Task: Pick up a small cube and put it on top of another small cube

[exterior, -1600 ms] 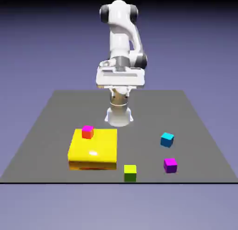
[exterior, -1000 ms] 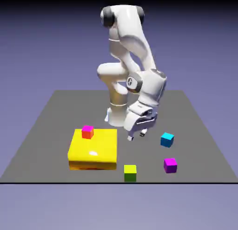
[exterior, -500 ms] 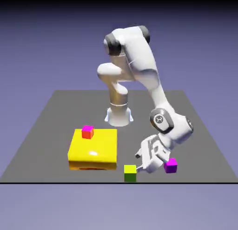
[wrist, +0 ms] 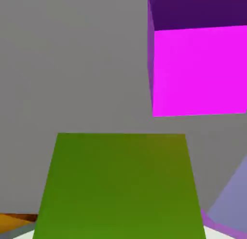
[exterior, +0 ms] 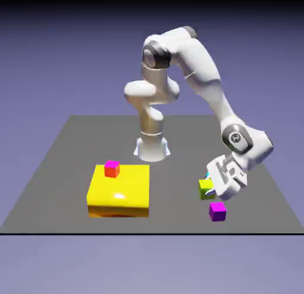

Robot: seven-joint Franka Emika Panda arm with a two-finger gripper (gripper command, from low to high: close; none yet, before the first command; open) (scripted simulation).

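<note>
Blue-violet fills the backdrop behind your dark grey worktop (exterior: 172, 221). Nearest you in the exterior view, the purple cube (exterior: 218, 212) is your landmark. Just beyond it, your tool (exterior: 209, 189) pinches the lime cube (exterior: 206, 189). Left of the landmark, well apart, sits the yellow block (exterior: 119, 189), with the pink-topped red cube (exterior: 111, 169) on top.

The lime cube (exterior: 206, 189) sits between the fingers (exterior: 211, 192), olive side showing.
</note>
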